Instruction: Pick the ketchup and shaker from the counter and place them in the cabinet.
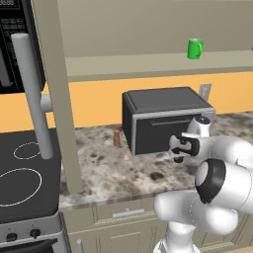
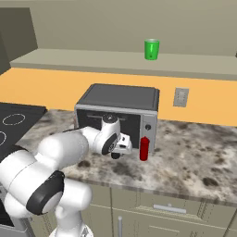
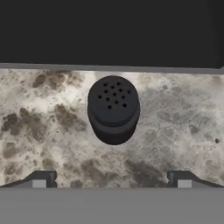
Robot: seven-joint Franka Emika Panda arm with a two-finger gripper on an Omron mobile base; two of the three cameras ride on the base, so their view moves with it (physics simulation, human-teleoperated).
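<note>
Hovering over the shaker (image 3: 113, 109) with the tool (image 3: 111, 180) spread wide apart, gripping nothing. Standing upright on the table (image 1: 113, 170), just before the toaster oven (image 2: 118, 113), near the middle between front edge and back. Probably light, stiff and rather smooth, so taking hold at the wider lower body, below the rounded holed top. Leaving open room toward the front edge; keeping clear of the oven behind. Waiting beside the oven's right front corner: the ketchup (image 2: 144, 148). Standing open above the table: the cabinet (image 1: 54, 94).

Black shaker (image 3: 113, 109), speckled granite counter (image 3: 43, 127)
</note>
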